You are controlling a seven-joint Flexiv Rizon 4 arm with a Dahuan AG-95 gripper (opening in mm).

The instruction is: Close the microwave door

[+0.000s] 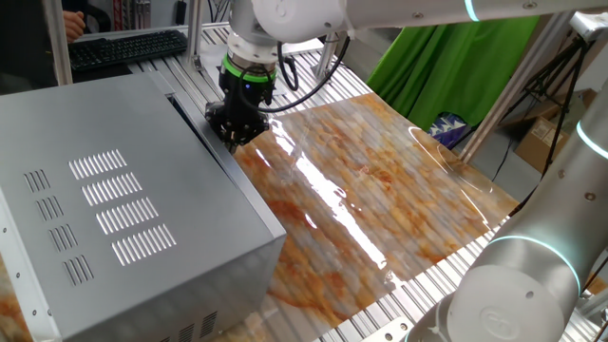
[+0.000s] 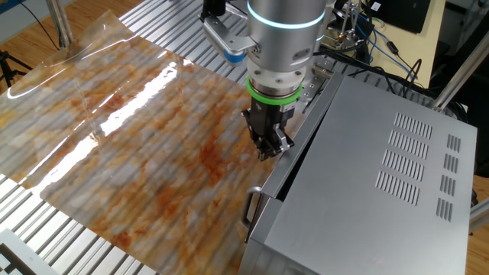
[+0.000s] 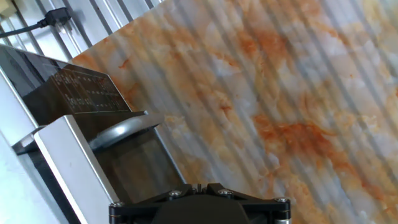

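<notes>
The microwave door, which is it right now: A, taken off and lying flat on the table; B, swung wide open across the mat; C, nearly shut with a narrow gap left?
C: the microwave door stands almost flush with the front of the microwave, a thin dark gap still showing along its top edge, and the claw is right against its outer face.

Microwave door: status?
Gripper against the microwave door, jaw state unclear. Door nearly shut, thin gap to the microwave. Nothing in the way.
</notes>
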